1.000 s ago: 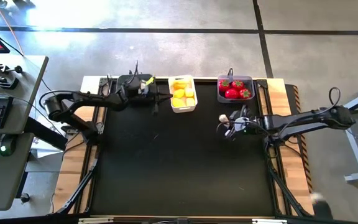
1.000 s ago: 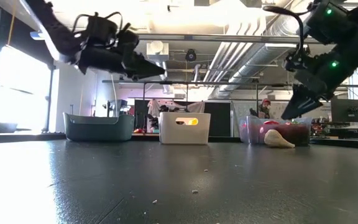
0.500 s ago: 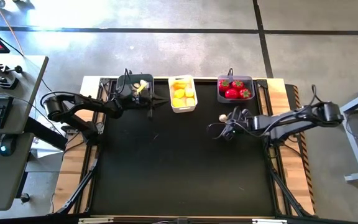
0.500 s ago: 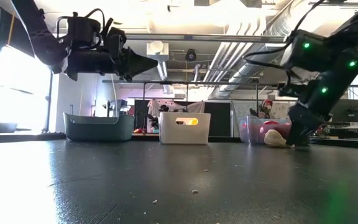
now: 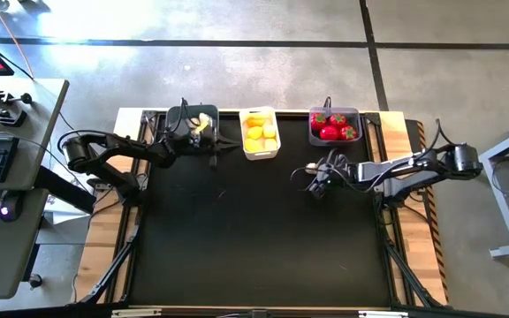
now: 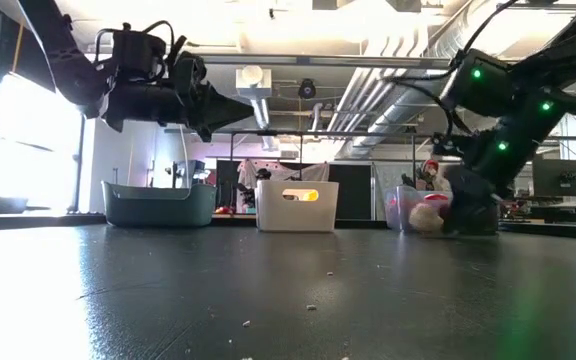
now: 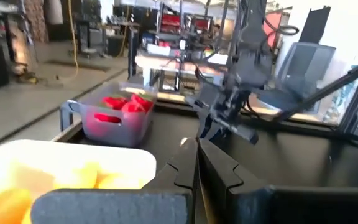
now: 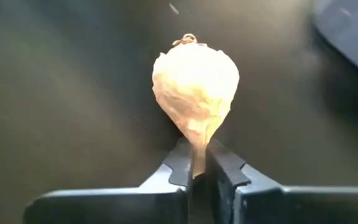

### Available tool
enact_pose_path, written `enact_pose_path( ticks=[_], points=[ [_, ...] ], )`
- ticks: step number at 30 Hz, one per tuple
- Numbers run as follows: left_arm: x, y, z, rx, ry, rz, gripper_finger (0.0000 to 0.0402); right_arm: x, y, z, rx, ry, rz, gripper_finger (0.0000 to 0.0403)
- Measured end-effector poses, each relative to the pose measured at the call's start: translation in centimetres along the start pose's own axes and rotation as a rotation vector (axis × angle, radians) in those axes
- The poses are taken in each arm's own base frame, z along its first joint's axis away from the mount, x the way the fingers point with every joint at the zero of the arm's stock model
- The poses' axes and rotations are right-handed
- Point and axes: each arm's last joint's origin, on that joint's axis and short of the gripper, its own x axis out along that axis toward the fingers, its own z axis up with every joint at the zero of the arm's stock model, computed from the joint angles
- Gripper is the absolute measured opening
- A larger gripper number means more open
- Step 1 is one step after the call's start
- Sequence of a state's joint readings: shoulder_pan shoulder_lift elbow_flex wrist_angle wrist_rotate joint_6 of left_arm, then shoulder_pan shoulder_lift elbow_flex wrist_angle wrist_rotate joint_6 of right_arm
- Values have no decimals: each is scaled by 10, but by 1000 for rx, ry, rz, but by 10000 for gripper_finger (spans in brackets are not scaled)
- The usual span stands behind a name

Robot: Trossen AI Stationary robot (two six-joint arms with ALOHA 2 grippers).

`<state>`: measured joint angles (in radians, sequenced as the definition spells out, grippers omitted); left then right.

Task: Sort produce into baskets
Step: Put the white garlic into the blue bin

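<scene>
From above, the piece the right gripper works on shows just left of it, low on the black worktop near the dark grey basket of red produce. Its wrist view shows fingers pinching the tapered stem of a matte, whitish, bulb-shaped garlic piece. Near the left grey basket, the left gripper's fingers are pressed together.

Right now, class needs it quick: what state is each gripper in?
Left gripper: shut, holding nothing, raised near the grey basket.
Right gripper: shut on the garlic piece's narrow tip, down at the table.
</scene>
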<state>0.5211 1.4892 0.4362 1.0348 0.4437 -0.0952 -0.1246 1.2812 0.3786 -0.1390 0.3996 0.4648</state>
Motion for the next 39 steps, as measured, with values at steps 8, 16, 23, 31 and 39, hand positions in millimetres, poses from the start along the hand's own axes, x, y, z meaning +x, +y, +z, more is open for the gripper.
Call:
enact_pose_path(
  ticks=[8,16,23,31,39],
  points=[
    [13,-14,-1,35,93,-158,1,-4,15,25,24,-210,230,6],
    [39,-38,11,175,170,-154,32,-14,21,46,25,-440,309,3],
    [57,-56,29,242,197,-168,92,-20,24,56,-9,-561,353,3],
    [69,-79,45,260,154,-201,162,-26,26,62,-45,-639,405,2],
    [78,-100,59,272,136,-147,232,-29,27,66,-39,-679,441,2]
  ],
)
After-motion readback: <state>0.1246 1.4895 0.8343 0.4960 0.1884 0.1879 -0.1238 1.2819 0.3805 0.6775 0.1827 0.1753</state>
